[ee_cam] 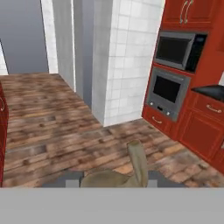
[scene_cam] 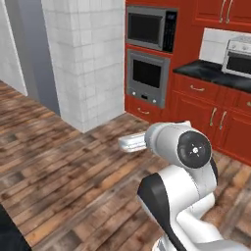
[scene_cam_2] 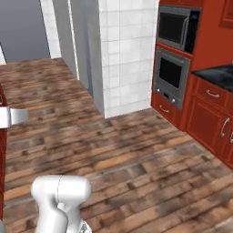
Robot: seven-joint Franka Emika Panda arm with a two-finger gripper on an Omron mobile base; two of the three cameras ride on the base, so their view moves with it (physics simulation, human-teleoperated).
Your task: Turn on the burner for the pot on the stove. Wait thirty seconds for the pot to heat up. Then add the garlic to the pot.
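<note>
At the bottom centre of the hand view, the gripper (ee_cam: 113, 180) was closed narrowly on the garlic (ee_cam: 120, 177), a tan-beige bulb whose stalk pointed up toward the middle of the frame. The grey finger tips showed just at either side of the bulb, touching it as far as could be told.

Behind the garlic lay a brown plank floor (ee_cam: 52, 131). A white tiled pillar (ee_cam: 122, 57) stood in the upper middle of that frame. To its right, red cabinets (ee_cam: 197, 131) framed a built-in wall oven (ee_cam: 168, 92), with a microwave (ee_cam: 179, 50) directly above it.

In the left base view, the arm (scene_cam: 181, 186) rose from the lower right, its round dark joint cap facing the camera. The same oven and microwave sat at the upper centre. A black counter (scene_cam: 211, 73) ran along the upper right edge and carried a silver toaster oven (scene_cam: 239, 58).

In the right base view, the arm's white shoulder filled the lower left corner, and the pillar stood at upper centre, well apart from it.
</note>
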